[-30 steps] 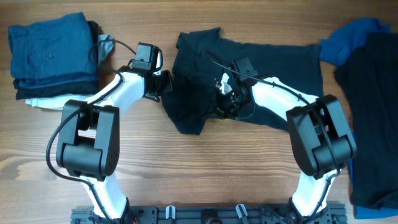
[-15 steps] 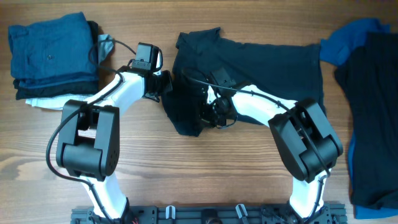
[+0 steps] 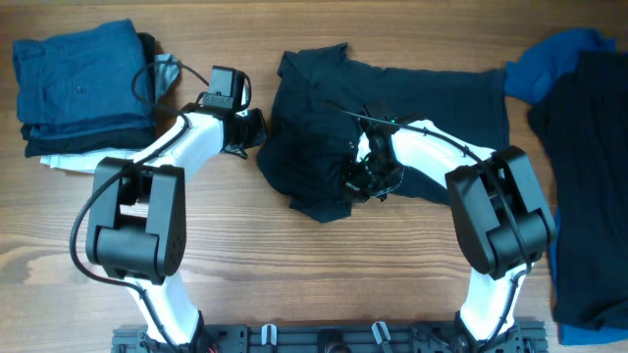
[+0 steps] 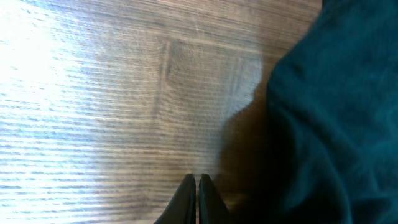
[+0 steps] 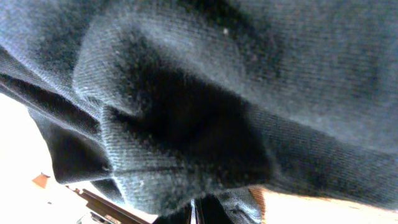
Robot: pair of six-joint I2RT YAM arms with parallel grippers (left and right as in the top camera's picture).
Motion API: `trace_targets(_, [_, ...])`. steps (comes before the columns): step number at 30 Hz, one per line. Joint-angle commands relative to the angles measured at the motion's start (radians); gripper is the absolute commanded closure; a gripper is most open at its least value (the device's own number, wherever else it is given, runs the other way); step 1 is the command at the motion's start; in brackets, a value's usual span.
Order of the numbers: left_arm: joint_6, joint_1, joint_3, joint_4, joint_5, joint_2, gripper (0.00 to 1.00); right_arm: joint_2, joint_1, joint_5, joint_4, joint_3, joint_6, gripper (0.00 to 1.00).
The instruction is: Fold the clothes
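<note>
Navy shirt point(image 3: 446, 93) lies crumpled mid-worktop point(image 3: 294, 275), its left part bunched up. Right hand point(image 5: 196, 211) pinches a fold of it (cloth fills that wrist view). Left hand point(image 4: 197, 182) is pressed together, empty, over bare wood just beside the shirt's left edge.

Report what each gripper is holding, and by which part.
The right gripper is shut on the navy shirt, pinching a bunched fold in its crumpled left half. The left gripper is shut on nothing, over bare table beside it.

left gripper point(image 4: 196, 183) closed, extended forward; right gripper point(image 5: 194, 214) closed, angled inward
</note>
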Motion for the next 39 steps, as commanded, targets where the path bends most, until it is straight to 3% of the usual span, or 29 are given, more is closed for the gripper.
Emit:
trace_targets(1, [0.0,0.026,0.092,-0.122,0.009,-0.029,0.79,0.017,-0.004,0.079,0.003,-0.013,-0.029,0.96])
trace_targets(3, [-0.051,0.031,0.134,-0.266,0.073,-0.072,0.72,0.017,-0.004,0.079,0.005,-0.013,-0.033,0.96])
trace_targets(7, [-0.038,0.026,0.134,-0.563,0.256,-0.118,0.74,0.017,-0.004,0.079,0.019,-0.013,-0.034,0.95])
trace_targets(10, [0.014,0.005,0.07,-0.658,0.341,-0.117,0.76,0.017,-0.004,0.079,0.025,-0.013,-0.036,0.95])
trace_targets(15, [0.001,-0.051,-0.148,-0.486,0.452,-0.117,0.74,0.017,-0.004,0.079,0.035,-0.013,-0.036,0.95])
trace_targets(17, [-0.012,-0.066,-0.19,-0.416,0.513,-0.117,0.6,0.017,-0.004,0.079,0.036,-0.013,-0.037,0.95])
trace_targets(20, [-0.014,-0.082,-0.194,-0.352,0.476,-0.117,0.44,0.017,-0.004,0.079,0.037,-0.013,-0.037,0.95])
trace_targets(26, [-0.014,-0.136,-0.195,-0.248,0.423,-0.117,0.44,0.017,-0.004,0.079,0.037,-0.013,-0.037,0.95])
trace_targets(32, [-0.014,-0.186,-0.195,-0.246,0.388,-0.117,0.55,0.017,-0.004,0.079,0.037,-0.013,-0.036,0.96])
trace_targets(34, [-0.014,-0.187,-0.195,-0.259,0.384,-0.117,0.73,0.017,-0.004,0.079,0.04,-0.013,-0.036,0.96])
trace_targets(35, [-0.014,-0.186,-0.195,-0.276,0.348,-0.117,0.92,0.017,-0.005,0.079,0.043,-0.013,-0.036,0.96])
trace_targets(39, [-0.014,-0.186,-0.195,-0.294,0.241,-0.117,0.95,0.017,-0.004,0.079,0.043,-0.013,-0.036,0.96])
